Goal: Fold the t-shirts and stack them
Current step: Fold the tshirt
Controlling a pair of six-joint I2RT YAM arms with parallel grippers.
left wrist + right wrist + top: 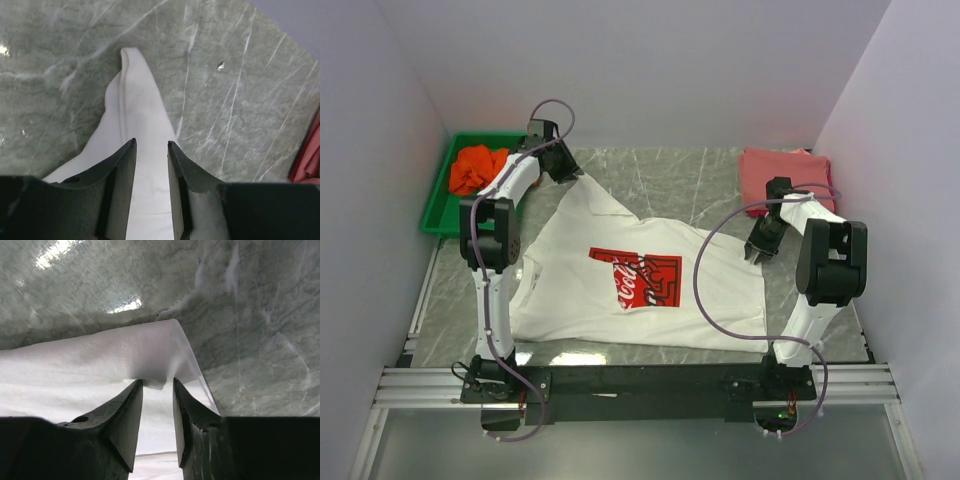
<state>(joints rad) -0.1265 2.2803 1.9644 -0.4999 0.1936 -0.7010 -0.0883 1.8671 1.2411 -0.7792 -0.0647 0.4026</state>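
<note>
The white t-shirt (640, 285) with a red square chest print lies spread on the marble table. My left gripper (572, 172) is at its far-left corner, which is drawn out to a point. In the left wrist view the jaws (151, 145) stand narrow with a strip of white cloth (135, 100) between them, its tip lying beyond the fingers. My right gripper (760, 252) is at the shirt's right edge. Its jaws (157, 384) are closing on a raised fold of the white hem (125, 350). An orange shirt (480, 168) and a folded salmon-pink shirt (780, 172) lie apart.
A green tray (438, 210) at the back left holds the orange shirt. The pink shirt sits at the back right against the wall, and its red edge shows in the left wrist view (307, 160). White walls close three sides. The rail (640, 385) runs along the near edge.
</note>
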